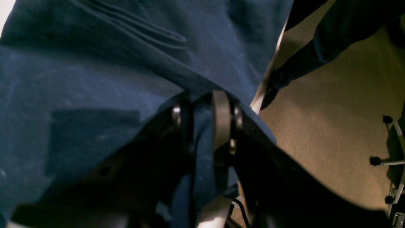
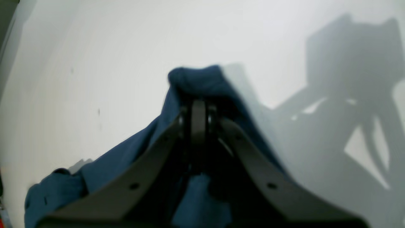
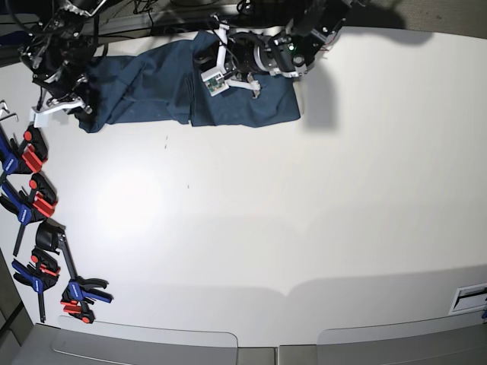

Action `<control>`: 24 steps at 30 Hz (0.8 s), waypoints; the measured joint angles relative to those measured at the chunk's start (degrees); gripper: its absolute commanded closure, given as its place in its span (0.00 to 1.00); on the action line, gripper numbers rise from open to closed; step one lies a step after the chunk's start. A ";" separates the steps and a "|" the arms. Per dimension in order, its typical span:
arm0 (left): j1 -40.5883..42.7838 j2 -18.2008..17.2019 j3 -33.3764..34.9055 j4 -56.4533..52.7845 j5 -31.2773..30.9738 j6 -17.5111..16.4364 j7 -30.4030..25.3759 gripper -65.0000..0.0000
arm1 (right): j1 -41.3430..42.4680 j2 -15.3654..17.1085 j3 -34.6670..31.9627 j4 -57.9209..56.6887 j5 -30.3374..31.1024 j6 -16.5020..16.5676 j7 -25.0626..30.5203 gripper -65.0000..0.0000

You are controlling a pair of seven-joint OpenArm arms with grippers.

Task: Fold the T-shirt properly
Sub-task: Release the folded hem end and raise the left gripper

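Look first at how the T-shirt (image 3: pixel 259 110) lies against your two tools: its long axis runs across the base view, along that view's top side of the bench (image 3: pixel 251 205), with the right tool (image 2: pixel 198 117) at its base-view left end and the left tool (image 1: pixel 202 123) over the cloth between that end and the broader part. The right arm is nearer the narrow end, the left arm nearer the wide one, so your next move probably turns on keeping those two spots lined up along that axis. Your right tool is closed with bunched cloth pinched at its tips; your left tool stands a little apart, dark fabric showing between its fingers—you can't tell whether any of it is firmly caught. The shirt is plain dark teal-blue, soft and creased, with a raised ridge near the left fingers and a narrower, rumpled stretch toward the right hand. It doesn't look neatly folded, and you seem to be gathering or drawing out an edge. If you pull now, the loose folds could bunch up—check the left grip first. The clamps (image 3: pixel 28 211) sit near the right arm's side.
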 measured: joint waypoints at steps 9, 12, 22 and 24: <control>0.00 0.02 0.00 0.00 0.00 0.00 0.00 0.84 | 0.00 5.73 0.00 0.02 0.90 3.26 -3.80 0.45; 0.00 0.00 0.00 0.00 0.00 0.00 0.00 0.84 | 0.00 6.88 0.00 0.02 0.83 3.26 -3.87 0.44; 0.00 0.00 0.00 0.00 0.02 0.00 -0.68 0.84 | -0.46 10.91 -5.51 -2.40 1.09 5.77 -5.49 0.44; 0.00 0.00 0.00 0.00 0.00 0.00 -0.70 0.84 | -0.48 11.37 -8.28 -4.46 1.14 6.38 -5.57 0.44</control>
